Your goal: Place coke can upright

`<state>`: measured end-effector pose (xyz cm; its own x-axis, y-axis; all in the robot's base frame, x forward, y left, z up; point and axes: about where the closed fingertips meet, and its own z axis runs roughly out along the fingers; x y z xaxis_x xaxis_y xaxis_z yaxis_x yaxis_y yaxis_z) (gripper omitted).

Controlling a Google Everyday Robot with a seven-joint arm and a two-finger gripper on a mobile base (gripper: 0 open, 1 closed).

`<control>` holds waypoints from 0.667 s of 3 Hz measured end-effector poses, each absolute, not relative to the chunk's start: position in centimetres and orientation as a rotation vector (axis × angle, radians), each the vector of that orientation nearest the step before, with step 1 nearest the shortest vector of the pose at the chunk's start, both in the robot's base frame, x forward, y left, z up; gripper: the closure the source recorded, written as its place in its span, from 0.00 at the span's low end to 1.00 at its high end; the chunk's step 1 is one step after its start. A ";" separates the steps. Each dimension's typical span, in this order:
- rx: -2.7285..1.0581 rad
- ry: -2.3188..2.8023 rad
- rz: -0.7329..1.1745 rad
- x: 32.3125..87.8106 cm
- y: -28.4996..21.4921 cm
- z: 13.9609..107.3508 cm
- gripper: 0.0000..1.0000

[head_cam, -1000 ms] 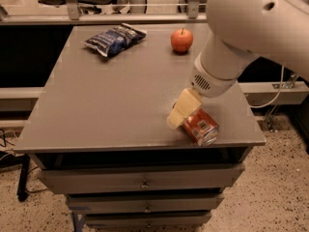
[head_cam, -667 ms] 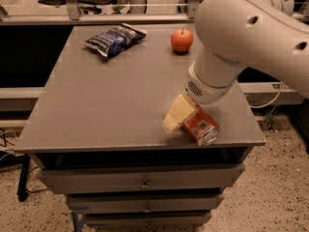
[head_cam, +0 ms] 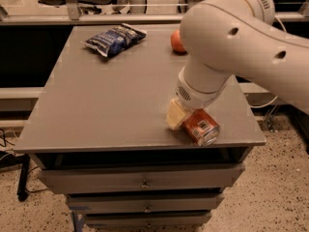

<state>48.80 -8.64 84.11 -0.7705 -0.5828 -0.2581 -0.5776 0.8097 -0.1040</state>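
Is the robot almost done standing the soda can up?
Not yet. Done: the gripper is at the coke can, near the front edge of the table. In hand: the can sits tipped over, silver end facing front. Left: stand it upright.

— How many things on the counter (head_cam: 96, 115)?
— One coke can (head_cam: 202, 127) at the one gripper (head_cam: 185, 121), one apple (head_cam: 175, 41) beyond it, one chip bag (head_cam: 115, 38) beyond and left.
— Drawers (head_cam: 145, 180)?
— Three, below it.
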 end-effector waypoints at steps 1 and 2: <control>-0.886 2.703 -0.024 49.1 -8.1 84.4 0.58; -0.931 2.614 0.028 50.5 -6.7 85.9 0.82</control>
<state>50.54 -6.75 85.88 -0.7157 -0.6077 -0.3443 -0.6148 0.7820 -0.1022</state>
